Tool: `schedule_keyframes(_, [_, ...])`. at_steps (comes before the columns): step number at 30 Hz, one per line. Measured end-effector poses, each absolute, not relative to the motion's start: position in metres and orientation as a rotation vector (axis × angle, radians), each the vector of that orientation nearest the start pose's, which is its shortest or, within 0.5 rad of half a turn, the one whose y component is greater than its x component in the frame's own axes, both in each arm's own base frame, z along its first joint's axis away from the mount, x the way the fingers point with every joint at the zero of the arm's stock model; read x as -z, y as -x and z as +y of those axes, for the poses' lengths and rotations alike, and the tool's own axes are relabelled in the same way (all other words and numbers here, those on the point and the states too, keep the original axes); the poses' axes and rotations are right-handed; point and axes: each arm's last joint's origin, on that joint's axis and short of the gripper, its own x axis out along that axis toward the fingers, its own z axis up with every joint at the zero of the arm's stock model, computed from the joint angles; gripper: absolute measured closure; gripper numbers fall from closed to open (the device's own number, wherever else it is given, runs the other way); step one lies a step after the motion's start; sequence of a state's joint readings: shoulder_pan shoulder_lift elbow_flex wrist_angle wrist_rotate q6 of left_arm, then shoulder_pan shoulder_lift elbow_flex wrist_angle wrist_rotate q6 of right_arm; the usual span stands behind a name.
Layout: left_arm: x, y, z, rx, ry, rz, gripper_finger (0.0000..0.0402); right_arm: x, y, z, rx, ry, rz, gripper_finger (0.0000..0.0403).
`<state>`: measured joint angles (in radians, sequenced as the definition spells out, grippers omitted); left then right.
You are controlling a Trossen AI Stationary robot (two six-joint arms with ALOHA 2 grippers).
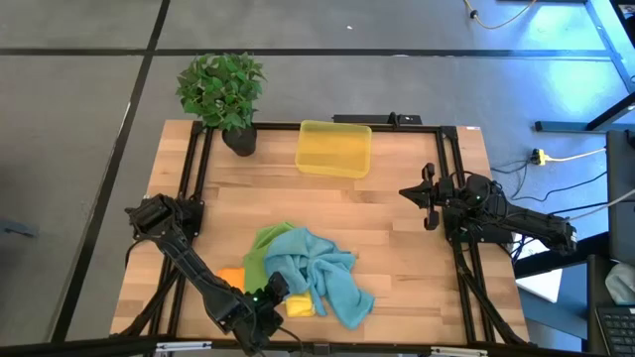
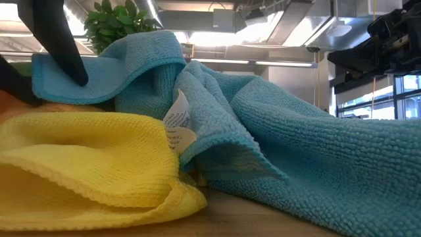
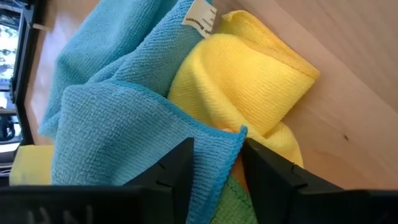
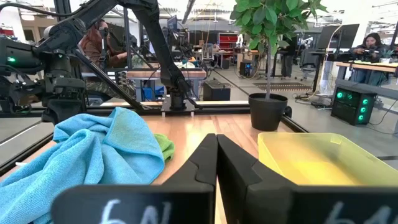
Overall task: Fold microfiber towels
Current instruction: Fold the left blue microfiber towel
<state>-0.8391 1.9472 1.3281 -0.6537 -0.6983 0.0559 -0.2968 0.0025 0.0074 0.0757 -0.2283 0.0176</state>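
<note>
Several microfiber towels lie in a heap on the wooden table near its front edge. The teal-blue towel [image 1: 322,273] is crumpled on top, a green one [image 1: 260,248] sticks out behind it, and an orange one [image 1: 230,279] shows at the left. A yellow one [image 3: 242,81] lies folded beside the teal-blue one. My left gripper [image 1: 270,296] is at the heap's near left side, slanting down, closing on a corner of the teal-blue towel. My right gripper [image 1: 429,198] stays shut and holds nothing at the table's right edge. My left gripper has the teal-blue towel's hemmed corner [image 3: 214,146] between its two fingers [image 3: 174,177]. The fingers slant down from the table's near left. The corner stands raised above the yellow towel, and the rest of the towel lies slack on the heap.
A translucent yellow bin [image 1: 334,149] stands at the far middle of the table, with a potted plant [image 1: 223,94] at the far left. Black frame rails [image 1: 193,178] run along both sides. Bare wood lies between the heap and the bin.
</note>
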Motion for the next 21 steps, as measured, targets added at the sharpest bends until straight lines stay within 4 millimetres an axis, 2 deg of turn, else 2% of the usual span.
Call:
schedule_keyframes(3, [-0.17,-0.266,-0.269,0.161,-0.965,0.914,0.0311,-0.173,-0.094,-0.022,0.068,0.003,-0.078,0.0392])
schedule_keyframes(8, [-0.17,-0.266,-0.269,0.144,-0.979,0.903,0.0383,-0.173,-0.094,-0.022,0.068,0.004,-0.079,0.0392])
schedule_keyframes(12, [-0.176,-0.264,-0.273,0.071,-1.025,0.848,0.0395,-0.173,-0.094,-0.022,0.068,0.003,-0.079,0.0392])
schedule_keyframes(21, [-0.239,-0.28,-0.296,0.047,-0.9,0.705,0.04,-0.173,-0.094,-0.022,0.068,0.003,-0.079,0.0392])
